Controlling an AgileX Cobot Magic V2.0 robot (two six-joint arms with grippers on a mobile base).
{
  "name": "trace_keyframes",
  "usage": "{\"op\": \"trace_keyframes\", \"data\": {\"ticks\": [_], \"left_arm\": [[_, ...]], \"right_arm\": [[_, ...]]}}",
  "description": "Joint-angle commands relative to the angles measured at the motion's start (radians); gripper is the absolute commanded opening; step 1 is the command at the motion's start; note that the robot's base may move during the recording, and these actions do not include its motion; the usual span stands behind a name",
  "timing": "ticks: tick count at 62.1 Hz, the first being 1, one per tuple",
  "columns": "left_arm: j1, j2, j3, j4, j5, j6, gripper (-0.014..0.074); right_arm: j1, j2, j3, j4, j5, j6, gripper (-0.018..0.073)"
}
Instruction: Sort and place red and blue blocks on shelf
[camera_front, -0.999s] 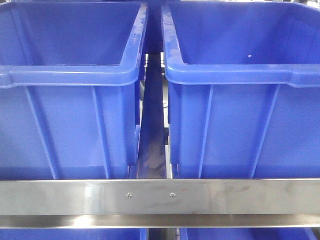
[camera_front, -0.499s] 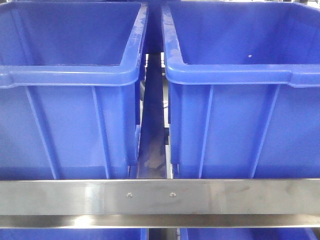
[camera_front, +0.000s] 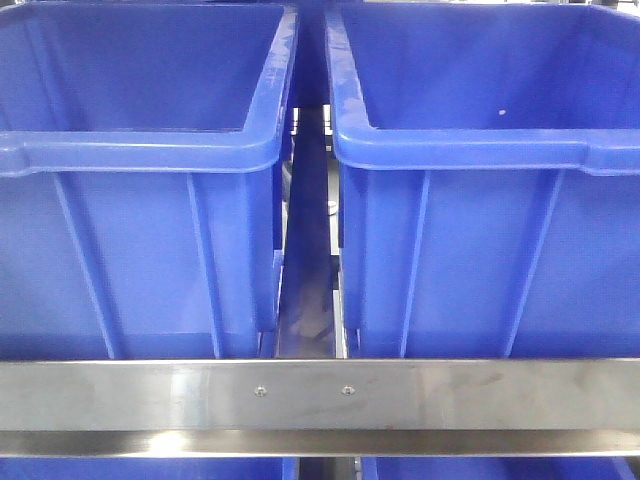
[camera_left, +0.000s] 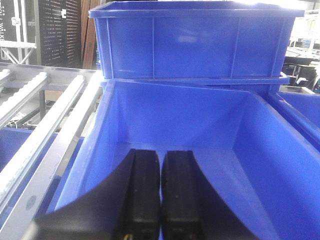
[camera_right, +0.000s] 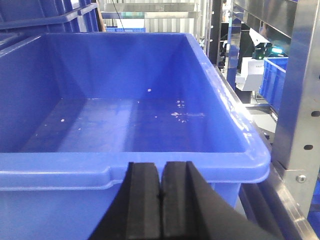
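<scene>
Front view: two big blue bins, L bin (camera_front: 140, 200) and R bin (camera_front: 490, 200), sit side by side on the shelf (camera_front: 320, 395), narrow gap btwn them. Shelf's front rail runs flat across the bottom w/ two small screws near centre. Rims of more bins show below the rail. Neither of my arms appears in this view.

L wrist view: my left gripper (camera_left: 160, 200) reaches level over the near wall of a bin (camera_left: 260, 150), pointing toward its far wall. Fingers are slightly apart, a narrow gap btwn them, nothing held. A second bin (camera_left: 195, 42) sits stacked behind and above. Roller tracks (camera_left: 45, 130) run along the left side.

R wrist view: my right gripper (camera_right: 161, 200) sits just outside the near rim of a bin (camera_right: 125, 165), tips about level w/ the rim, aimed across it. Fingers closed flush, nothing btwn them. Bin floor shows pale specks only. Steel upright (camera_right: 300, 100) stands to the right.

Red and blue blocks: not visible in any view.
</scene>
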Motion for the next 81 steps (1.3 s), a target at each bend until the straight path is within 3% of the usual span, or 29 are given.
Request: {"op": "trace_keyframes", "data": {"ticks": [1,52,81], "left_arm": [[0.001,0.009,-0.031,-0.008,-0.089,0.002,0.0126],[0.001,0.009,-0.029,-0.008,-0.091,0.002,0.0126],[0.015,-0.106,0.194,0.046,-0.083,0.002,0.0126]], "right_arm": [[-0.002,-0.021,-0.024,-0.006,-0.075,-0.004,0.0045],[-0.002,-0.021,-0.024,-0.006,-0.075,-0.004,0.0045],[-0.002,-0.021,-0.024,-0.006,-0.075,-0.004,0.0045]]}}
